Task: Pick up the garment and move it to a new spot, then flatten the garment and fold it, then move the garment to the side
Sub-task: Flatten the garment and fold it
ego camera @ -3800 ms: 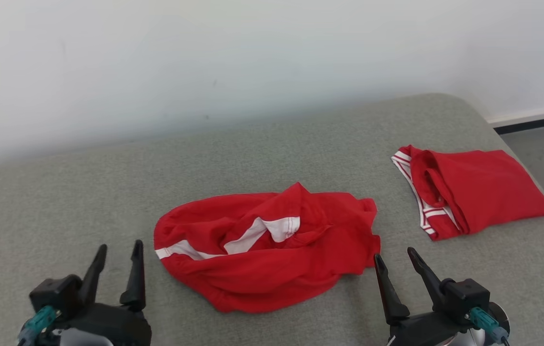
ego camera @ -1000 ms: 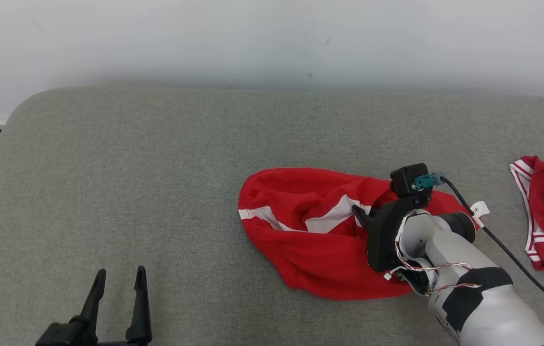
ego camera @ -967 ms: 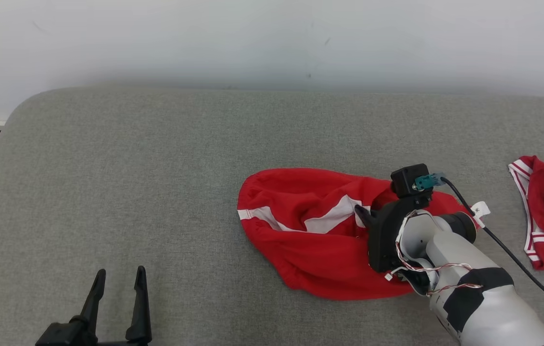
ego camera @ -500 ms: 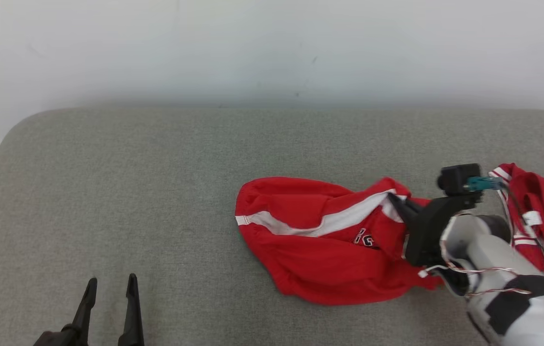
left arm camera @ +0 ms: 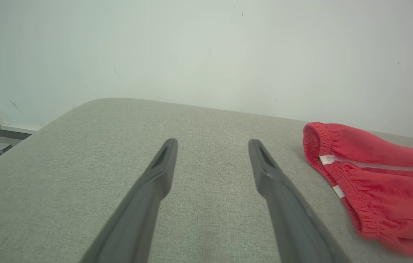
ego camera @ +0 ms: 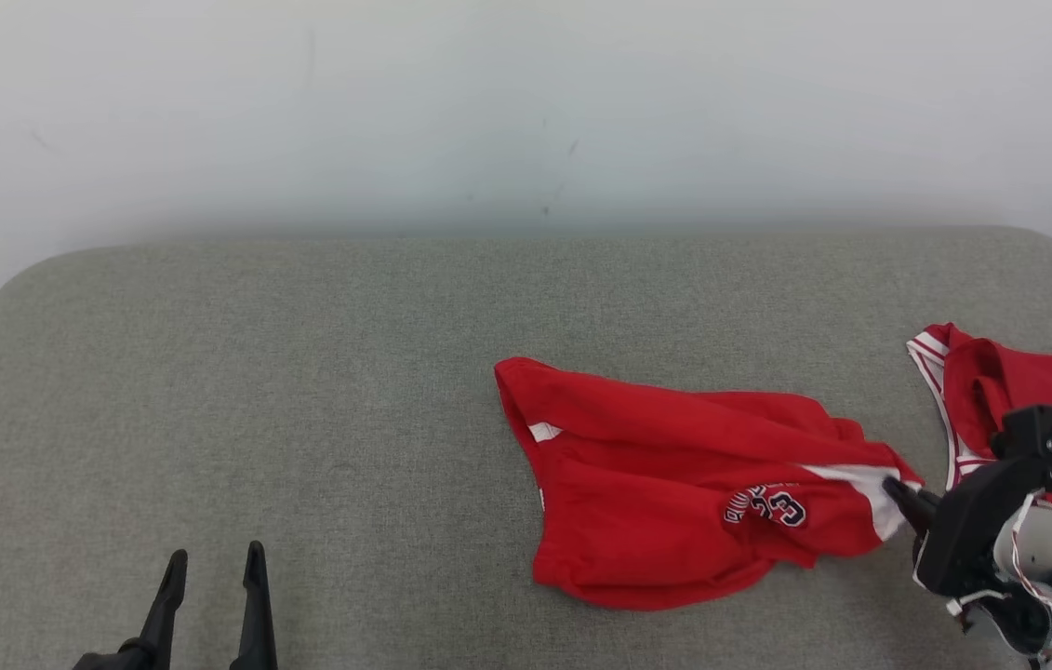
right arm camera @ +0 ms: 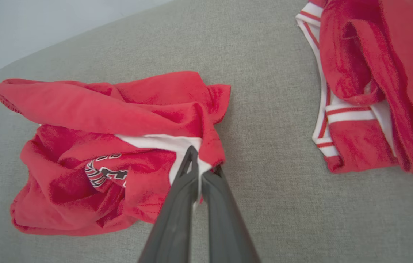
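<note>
Garment [ego camera: 674, 484] lies on padded surface [ego camera: 302, 372], right of centre in head view. 2nd garment [ego camera: 1018, 391] on same surface, further right, near its right edge, bare strip btwn the two. R gripper [ego camera: 896, 488] at garment's right end, touching it. L gripper [ego camera: 215, 554] front left, well apart from garment. Wall [ego camera: 488, 112] behind surface.

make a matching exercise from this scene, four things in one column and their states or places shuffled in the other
1 left gripper
2 right gripper
3 red shorts
4 second red garment

a lying apart near the right end of the grey cushion
b jaws shut on the white stripe
c jaws wide, nothing between them
d crumpled, pinched at one edge

Pairs: 1-c, 2-b, 3-d, 4-a
</note>
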`<state>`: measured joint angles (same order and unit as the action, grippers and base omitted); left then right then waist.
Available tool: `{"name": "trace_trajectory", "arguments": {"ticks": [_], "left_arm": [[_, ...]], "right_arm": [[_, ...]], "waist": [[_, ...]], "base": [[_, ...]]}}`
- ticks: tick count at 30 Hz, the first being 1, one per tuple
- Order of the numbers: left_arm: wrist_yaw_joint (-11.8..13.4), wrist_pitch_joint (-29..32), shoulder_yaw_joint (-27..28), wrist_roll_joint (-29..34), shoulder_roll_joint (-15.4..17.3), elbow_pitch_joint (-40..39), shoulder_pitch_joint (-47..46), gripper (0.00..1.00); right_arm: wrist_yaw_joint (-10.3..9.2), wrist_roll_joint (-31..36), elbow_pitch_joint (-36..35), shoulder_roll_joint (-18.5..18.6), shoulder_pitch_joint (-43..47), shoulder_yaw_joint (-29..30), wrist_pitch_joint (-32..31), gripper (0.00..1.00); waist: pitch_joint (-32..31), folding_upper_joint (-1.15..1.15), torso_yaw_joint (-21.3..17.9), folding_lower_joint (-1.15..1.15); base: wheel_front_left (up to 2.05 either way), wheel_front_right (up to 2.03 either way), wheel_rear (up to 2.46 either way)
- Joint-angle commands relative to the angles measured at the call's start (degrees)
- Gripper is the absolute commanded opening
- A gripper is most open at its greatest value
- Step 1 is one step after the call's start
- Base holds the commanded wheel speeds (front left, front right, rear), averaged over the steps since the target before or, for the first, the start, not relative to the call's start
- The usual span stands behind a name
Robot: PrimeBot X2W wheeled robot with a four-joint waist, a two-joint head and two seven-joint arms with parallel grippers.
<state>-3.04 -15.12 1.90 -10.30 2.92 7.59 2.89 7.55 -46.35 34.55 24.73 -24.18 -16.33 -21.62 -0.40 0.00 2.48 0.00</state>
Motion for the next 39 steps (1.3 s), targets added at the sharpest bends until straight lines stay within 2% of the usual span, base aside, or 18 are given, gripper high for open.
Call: {"name": "trace_trajectory", "arguments": {"ticks": [1,5,6,7,8,13,14,18,22,25,31,39], "left_arm": [[0.0,0.0,0.1,-0.2,0.0,-0.2,0.8,1.0],[-0.1,0.0,0.2,-0.1,0.0,-0.4,0.9,1.0],[-0.1,0.0,0.2,0.0,0.0,-0.4,0.9,1.0],[-0.2,0.0,0.2,0.1,0.0,-0.4,1.0,1.0],[-0.2,0.0,0.2,0.1,0.0,-0.4,1.0,1.0],[-0.2,0.0,0.0,0.4,0.0,-0.2,1.2,1.0],[-0.2,0.0,0.0,0.4,0.0,-0.2,1.2,1.0],[0.0,0.0,0.1,0.4,0.0,-0.2,1.5,1.0],[0.3,0.0,0.3,0.3,0.0,-0.4,2.2,1.0],[0.5,0.0,0.5,0.0,0.0,-0.8,2.4,1.0],[1.1,0.0,0.3,-0.3,0.0,-1.0,2.1,1.0],[1.5,0.0,0.2,-0.5,0.0,-0.8,1.7,1.0]], "right_arm": [[-0.15,1.8,0.1,-0.1,2.2,1.7,-1.3,0.0],[-0.15,7.3,1.3,-2.1,5.4,7.6,-2.3,0.0],[-0.15,9.3,1.8,-2.5,5.9,8.9,-2.0,0.1],[-0.15,11.2,2.1,-3.1,6.4,10.0,-2.0,0.44],[-0.15,12.9,2.2,-3.9,6.8,11.2,-1.8,1.0],[-0.16,21.3,1.0,-7.8,9.4,16.1,-2.5,1.0],[-0.16,21.3,1.0,-7.8,9.4,16.1,-2.5,1.0],[-0.16,27.9,-2.9,-9.9,12.3,19.4,-1.9,1.0],[-0.16,34.4,-10.6,-13.1,15.6,22.9,4.4,1.0],[-0.16,37.9,-17.5,-16.7,17.7,24.8,11.7,1.0],[-0.16,40.4,-25.4,-19.9,21.5,19.1,22.8,1.0],[-0.16,41.6,-25.4,-20.3,23.4,13.4,29.7,1.0]], "waist": [[-0.1,0.0,0.1,0.0],[-0.1,0.0,0.1,0.0],[-0.1,0.0,0.2,0.0],[-0.1,0.0,0.2,0.0],[-0.1,0.0,0.2,0.0],[-0.6,0.0,0.4,0.0],[-0.6,0.0,0.4,0.0],[-1.1,0.0,0.3,0.0],[-1.4,0.0,-0.2,0.0],[-1.5,0.0,-0.8,0.0],[-1.5,0.0,-1.8,0.0],[-2.2,0.0,-3.1,0.0]], "base": [[0.0,0.0,0.0],[0.0,0.0,0.0],[0.0,0.0,0.0],[0.0,0.0,0.0],[0.0,0.0,0.0],[0.0,0.0,0.0],[0.0,0.0,0.0],[0.0,0.0,0.0],[0.0,0.0,0.0],[0.0,0.0,0.0],[0.0,0.0,0.0],[0.0,0.0,0.0]]}}
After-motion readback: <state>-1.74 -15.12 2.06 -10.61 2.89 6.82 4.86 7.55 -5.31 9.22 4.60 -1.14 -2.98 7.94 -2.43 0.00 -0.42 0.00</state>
